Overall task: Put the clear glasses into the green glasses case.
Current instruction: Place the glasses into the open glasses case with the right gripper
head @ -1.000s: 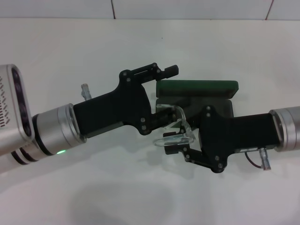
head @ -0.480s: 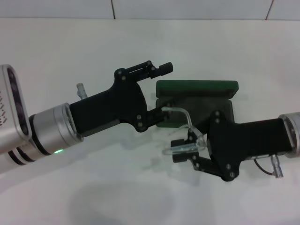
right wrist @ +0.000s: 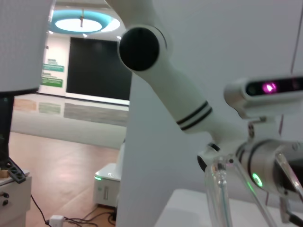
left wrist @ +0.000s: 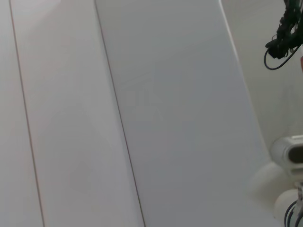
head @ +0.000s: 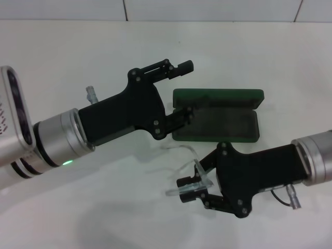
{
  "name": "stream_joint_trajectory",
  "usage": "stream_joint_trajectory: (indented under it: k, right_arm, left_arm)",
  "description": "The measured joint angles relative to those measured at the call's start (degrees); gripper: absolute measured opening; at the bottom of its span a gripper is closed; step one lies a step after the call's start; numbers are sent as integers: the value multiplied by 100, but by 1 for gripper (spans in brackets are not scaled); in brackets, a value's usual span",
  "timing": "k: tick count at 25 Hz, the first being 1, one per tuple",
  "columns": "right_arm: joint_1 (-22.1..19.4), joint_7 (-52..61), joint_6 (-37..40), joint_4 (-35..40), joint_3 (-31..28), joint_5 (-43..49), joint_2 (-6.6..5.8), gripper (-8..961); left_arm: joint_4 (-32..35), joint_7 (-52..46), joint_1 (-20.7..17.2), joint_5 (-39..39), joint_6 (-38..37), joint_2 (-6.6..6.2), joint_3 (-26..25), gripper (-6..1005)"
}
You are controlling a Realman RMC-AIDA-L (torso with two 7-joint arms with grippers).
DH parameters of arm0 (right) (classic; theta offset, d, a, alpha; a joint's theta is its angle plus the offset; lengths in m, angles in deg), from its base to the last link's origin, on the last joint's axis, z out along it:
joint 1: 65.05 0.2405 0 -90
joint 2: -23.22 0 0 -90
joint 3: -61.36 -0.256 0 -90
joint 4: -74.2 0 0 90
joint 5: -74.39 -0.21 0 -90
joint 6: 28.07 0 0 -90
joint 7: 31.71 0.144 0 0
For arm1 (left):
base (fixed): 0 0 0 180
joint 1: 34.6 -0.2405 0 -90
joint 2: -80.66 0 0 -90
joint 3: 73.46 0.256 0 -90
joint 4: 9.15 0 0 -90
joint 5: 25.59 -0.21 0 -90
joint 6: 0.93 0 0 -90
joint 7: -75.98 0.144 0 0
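I'm seeing the right gripper [head: 191, 188] pinching the clear glasses [head: 188, 174] by the lens, fingers clamped on it. Vs half a sec ago it's pulling back toward me and off the case, so the glasses are now hanging over bare table [head: 104, 46], just in front of the green glasses case [head: 218, 116] and no longer over its lining. Left gripper [head: 185, 89] is staying part open, lower finger tip now touching the case's left end at the open tray (upper finger up beside the lid); earlier that lower tip was on a glasses arm. Case isn't shifting, lid open. Count: 1 glasses, 1 case, 2 grippers. Right wrist cam is showing clear arms [right wrist: 222, 198] close up.
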Motion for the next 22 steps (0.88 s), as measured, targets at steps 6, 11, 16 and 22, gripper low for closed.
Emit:
stream_joint_trajectory:
  k: [6,11,16,22]
  right_arm:
    - [-16,108,-152,-2,-8,-120,2,211]
    - [-31,111,-216,-2,-30,-210,2,213]
    - [-40,114,-358,-2,-39,-338,2,215]
    - [-40,194,-442,-10,-40,-376,1,218]
  left_arm:
    - [-17,0,2,-25,-168,-3,4,588]
    - [-22,1,4,-43,-179,-6,37,588]
    - [-22,1,-1,-49,-182,-9,88,588]
    - [-9,1,-23,-51,-188,-16,141,588]
